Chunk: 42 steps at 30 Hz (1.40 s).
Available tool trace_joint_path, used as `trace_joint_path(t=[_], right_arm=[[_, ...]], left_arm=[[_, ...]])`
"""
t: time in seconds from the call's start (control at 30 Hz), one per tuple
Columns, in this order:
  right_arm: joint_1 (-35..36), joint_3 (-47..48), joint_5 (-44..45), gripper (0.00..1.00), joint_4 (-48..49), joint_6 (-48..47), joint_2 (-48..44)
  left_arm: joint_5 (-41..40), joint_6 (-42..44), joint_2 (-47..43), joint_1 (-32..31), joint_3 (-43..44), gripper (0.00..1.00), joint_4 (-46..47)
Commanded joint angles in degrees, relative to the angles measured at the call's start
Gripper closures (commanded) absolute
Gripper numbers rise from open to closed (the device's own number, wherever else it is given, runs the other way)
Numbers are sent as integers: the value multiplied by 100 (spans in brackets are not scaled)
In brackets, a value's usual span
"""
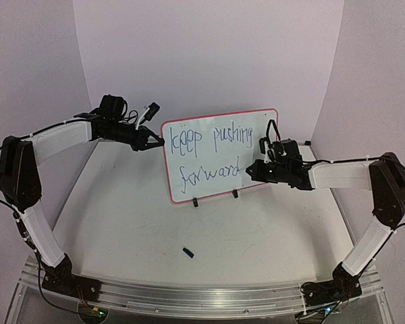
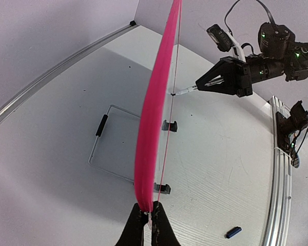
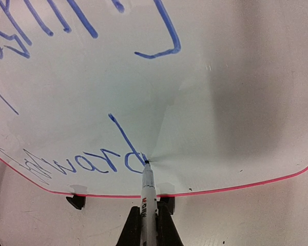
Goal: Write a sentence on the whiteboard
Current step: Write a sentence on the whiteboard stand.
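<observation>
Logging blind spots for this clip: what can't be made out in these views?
- Top external: the end of the sentence after "forward"; the right gripper covers it.
- Left wrist: the writing; the whiteboard is edge-on.
- Right wrist: the upper line, cut by the top edge.
- Top external: the small dark-blue piece, too small to identify.

The left gripper [image 2: 148, 212] pinches the whiteboard [image 2: 153, 113] by its pink edge. Opposite, the right gripper [image 2: 207, 82] holds a marker [image 2: 186, 90], tip touching the board.

Upright whiteboard [image 1: 209, 162] across mid-table; open tabletop [image 1: 270, 229] before it, save one small blue cap [image 1: 187, 252]
</observation>
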Motion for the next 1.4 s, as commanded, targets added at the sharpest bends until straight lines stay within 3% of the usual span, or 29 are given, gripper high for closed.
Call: trace_joint_path(t=[0.0,0.4,0.93,1.37], right_arm=[[-23,42,141,100,110,-10,108],[-26,-19,438,100,37,-44,71],[-24,-344,643,100,-99,-9,-630],[-22,-193,686,100,-99,0,-332]], left_arm=[[-88,128,106,-113,62,100,-512],[-78,130,98,-113,62,100,-512],[-91,127,51,-131,62,100,-509],[-111,126,59,-149,62,100,-521]])
